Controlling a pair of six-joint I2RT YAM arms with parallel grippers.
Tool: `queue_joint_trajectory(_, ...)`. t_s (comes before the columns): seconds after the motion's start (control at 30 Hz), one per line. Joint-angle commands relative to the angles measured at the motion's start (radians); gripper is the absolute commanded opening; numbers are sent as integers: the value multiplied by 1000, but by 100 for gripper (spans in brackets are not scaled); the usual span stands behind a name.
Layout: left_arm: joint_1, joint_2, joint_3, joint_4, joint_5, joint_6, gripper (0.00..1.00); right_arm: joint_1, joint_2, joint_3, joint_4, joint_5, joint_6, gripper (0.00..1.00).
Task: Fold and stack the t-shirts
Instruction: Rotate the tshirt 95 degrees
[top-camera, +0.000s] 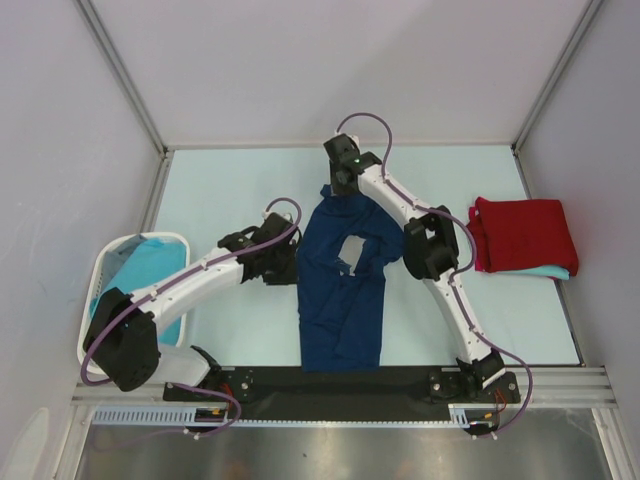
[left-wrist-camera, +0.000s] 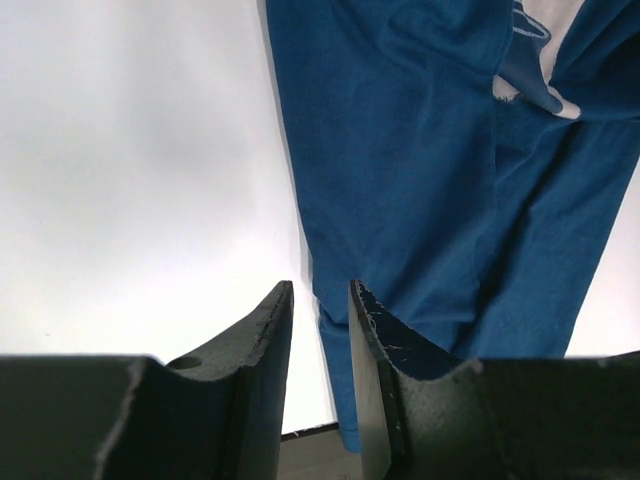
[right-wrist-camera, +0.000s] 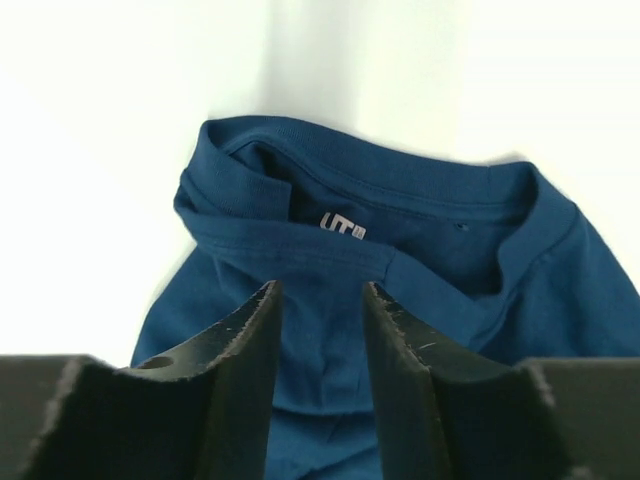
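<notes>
Seemingly poised to pull flat the crumpled navy blue cloth t-shirt (top-camera: 340, 300): right gripper (right-wrist-camera: 320, 290) parted over its collar (right-wrist-camera: 400, 185), left gripper (left-wrist-camera: 320, 288) narrowly parted, empty, at its side.

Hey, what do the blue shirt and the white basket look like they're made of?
Blue shirt: soft matte knit cloth, probably cotton; it wrinkles and folds, with a ribbed collar. Basket: seemingly hard white plastic, smooth; its thin rim holds a rounded shape.
</notes>
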Motion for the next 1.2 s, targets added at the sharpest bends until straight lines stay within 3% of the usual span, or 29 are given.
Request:
queue_joint_trajectory(0.0,8,-23,-10,1,18,4,34,2,37,64,-10,-18,-23,40)
queue_joint_trajectory(0.33,8,-13,-17,6,39,20,34,10,53,63,-5,-7,-23,38)
queue_joint_trajectory(0.7,8,-10,-24,20,55,17,34,-5,20,34,-13,21,-23,1)
queue_joint_trajectory(1.17,5,7,-29,44,68,-3,33,-59,-75,-26,8,71,-15,0)
